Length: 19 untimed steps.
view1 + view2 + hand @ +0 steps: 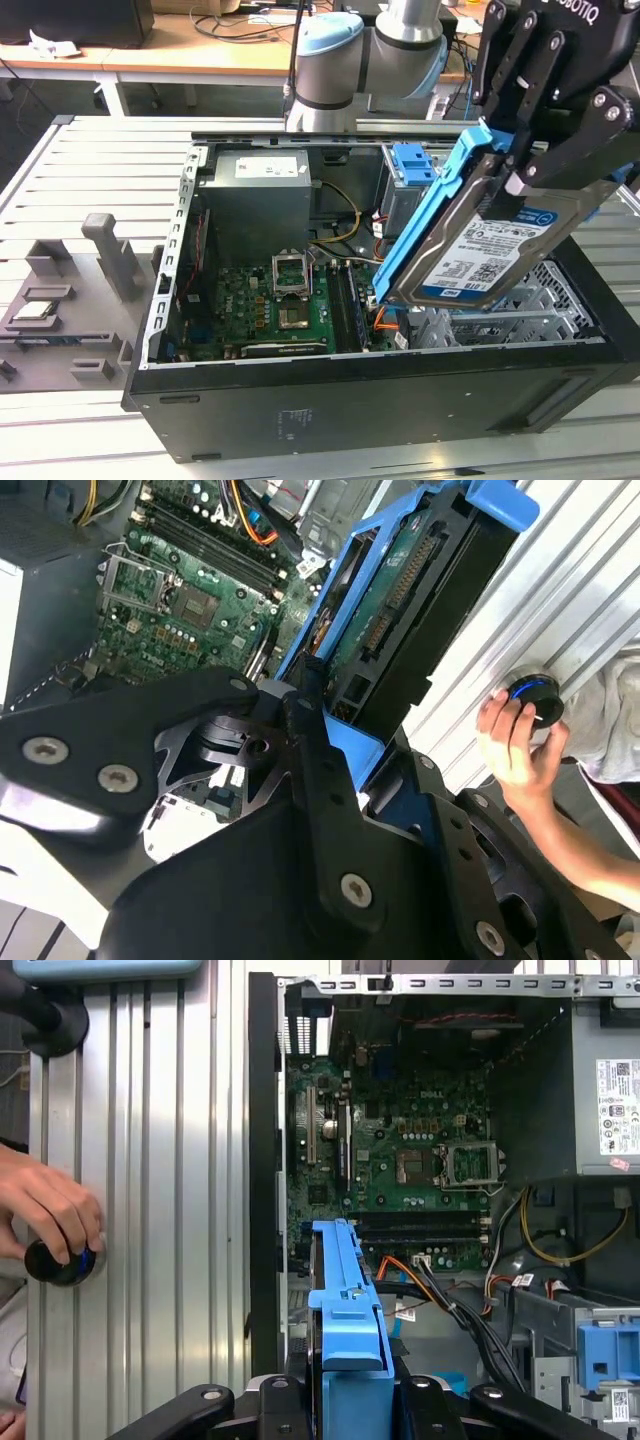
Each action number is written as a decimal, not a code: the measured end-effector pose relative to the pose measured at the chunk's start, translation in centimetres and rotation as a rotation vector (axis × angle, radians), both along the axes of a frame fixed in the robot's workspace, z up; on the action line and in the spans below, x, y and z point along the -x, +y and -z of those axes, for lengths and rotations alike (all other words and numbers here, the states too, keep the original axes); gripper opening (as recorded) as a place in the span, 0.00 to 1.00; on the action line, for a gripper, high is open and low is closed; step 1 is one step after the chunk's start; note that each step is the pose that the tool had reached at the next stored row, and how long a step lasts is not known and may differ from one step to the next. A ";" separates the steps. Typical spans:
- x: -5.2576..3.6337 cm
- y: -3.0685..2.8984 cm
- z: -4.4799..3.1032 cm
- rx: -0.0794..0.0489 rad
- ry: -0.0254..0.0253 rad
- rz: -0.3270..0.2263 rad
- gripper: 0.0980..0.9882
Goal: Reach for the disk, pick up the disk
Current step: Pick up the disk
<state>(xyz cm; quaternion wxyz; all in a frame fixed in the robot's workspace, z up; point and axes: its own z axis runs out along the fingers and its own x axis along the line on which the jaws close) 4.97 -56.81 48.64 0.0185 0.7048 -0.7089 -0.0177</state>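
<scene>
The jaws are clamped on the disk (488, 243), and it hangs tilted above the open computer case (350, 400).

The exterior view shows the gripper (545, 120) holding the disk by its blue side rails, label facing out. In both wrist views, a hand (515, 742) rests on a round knob (533, 695) on the ribbed tabletop (150, 1160). Farther back lies the green board (400, 1160).

The black multi-link gripper (520, 165) hung tilted above the case, its fingers (560, 140) clamped on the blue-railed silver-grey disk (490, 250).
</scene>
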 end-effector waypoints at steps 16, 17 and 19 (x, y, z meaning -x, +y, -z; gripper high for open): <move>-4.96 -0.02 0.20 -0.002 0.0000 0.002 0.31; -5.16 -0.02 0.24 -0.008 0.0000 0.002 0.31; -5.43 -0.02 0.28 -0.033 0.0000 0.002 0.31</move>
